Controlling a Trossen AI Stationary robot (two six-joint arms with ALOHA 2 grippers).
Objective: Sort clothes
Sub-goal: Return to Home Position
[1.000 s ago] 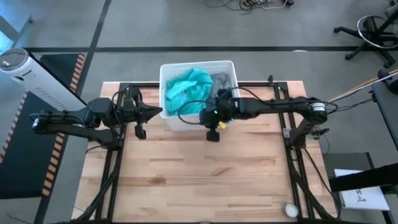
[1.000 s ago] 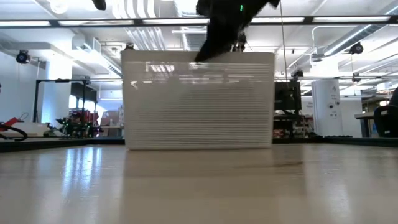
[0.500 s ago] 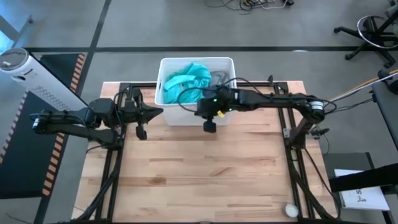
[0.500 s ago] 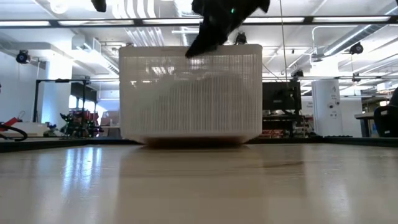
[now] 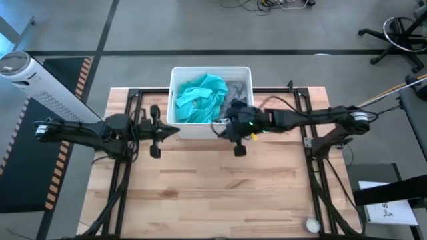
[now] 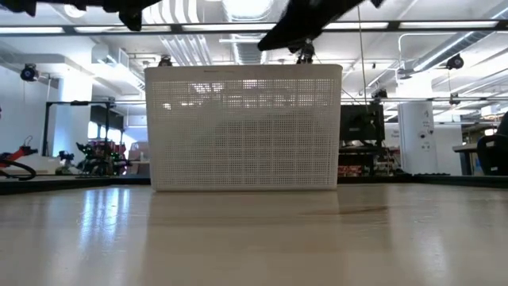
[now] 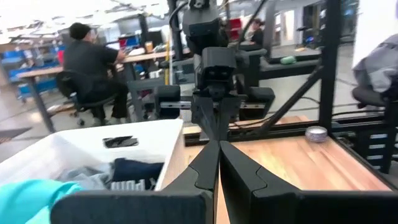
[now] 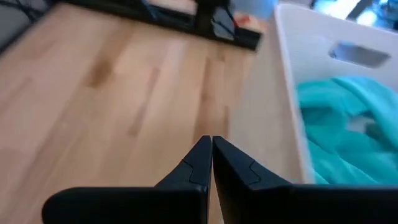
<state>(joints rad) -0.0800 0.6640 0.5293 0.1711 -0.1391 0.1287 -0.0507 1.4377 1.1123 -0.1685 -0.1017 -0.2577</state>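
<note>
Set flat again after tilting a moment ago, the white bin (image 5: pixel 211 68) sits at the table's (image 5: pixel 200 193) 12 o'clock with the clothes (image 5: pixel 197 97) inside. The right gripper (image 8: pixel 210 144) is at the bin's 6 o'clock and the left gripper (image 7: pixel 217 149) waits at its 8 o'clock, both closed and empty. Sorting looks finished.

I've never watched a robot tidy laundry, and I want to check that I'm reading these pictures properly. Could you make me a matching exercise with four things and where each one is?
Things:
1. white perforated plastic bin
2. teal fabric garment
3. left gripper
4. right gripper

Places or states:
A. shut, at the bin's left front corner
B. heaped inside the bin
C. at the far middle edge of the wooden table
D. shut, before about the middle of the bin's front wall

Pairs: 1-C, 2-B, 3-A, 4-D
</note>
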